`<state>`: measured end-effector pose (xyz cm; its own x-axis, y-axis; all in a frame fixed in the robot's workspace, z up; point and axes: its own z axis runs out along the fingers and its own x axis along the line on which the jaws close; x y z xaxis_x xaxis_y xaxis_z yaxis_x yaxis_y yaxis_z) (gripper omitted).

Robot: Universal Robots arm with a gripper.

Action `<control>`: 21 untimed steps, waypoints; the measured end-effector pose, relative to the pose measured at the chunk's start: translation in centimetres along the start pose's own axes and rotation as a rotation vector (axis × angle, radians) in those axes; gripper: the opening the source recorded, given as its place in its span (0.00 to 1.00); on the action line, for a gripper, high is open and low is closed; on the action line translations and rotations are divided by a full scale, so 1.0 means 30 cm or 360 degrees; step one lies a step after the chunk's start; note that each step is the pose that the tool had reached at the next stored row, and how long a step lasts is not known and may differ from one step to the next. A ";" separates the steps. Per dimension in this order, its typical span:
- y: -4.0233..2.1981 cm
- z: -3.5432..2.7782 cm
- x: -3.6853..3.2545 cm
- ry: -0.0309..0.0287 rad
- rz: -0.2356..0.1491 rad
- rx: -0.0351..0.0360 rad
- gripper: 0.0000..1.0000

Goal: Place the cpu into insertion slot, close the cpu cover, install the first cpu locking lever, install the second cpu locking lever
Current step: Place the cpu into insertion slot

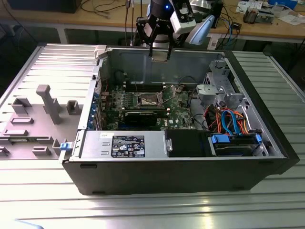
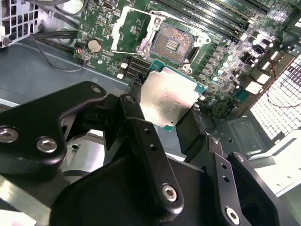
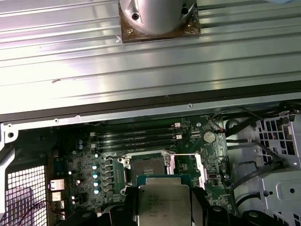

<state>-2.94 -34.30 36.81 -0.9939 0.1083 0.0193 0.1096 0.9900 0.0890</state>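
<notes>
Cpu (image 2: 169, 96) in claw (image 2: 160, 113), above insertion slot (image 2: 173, 43)

Arm (image 1: 159, 21) upright, wrist vertical, end effector (image 1: 159, 54) pointing straight down, black fingers (image 2: 146, 141) clamped on opposite edges of cpu (image 2: 169, 96).

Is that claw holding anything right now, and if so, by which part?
Yes. The gripper holds the cpu, with its fingers pinching two opposite edges and the metal top left bare.
</notes>
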 end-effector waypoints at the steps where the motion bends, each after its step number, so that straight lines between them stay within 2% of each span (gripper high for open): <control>1: 0.000 0.000 0.000 0.00000 0.0000 0.0000 0.54; 15: 0.000 0.000 0.000 -0.00007 0.0008 0.0000 0.54; 21: 0.000 0.000 0.000 -0.00026 0.0030 -0.0001 0.54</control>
<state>-2.94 -34.30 36.81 -0.9917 0.1270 0.0193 0.1283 0.9877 0.0890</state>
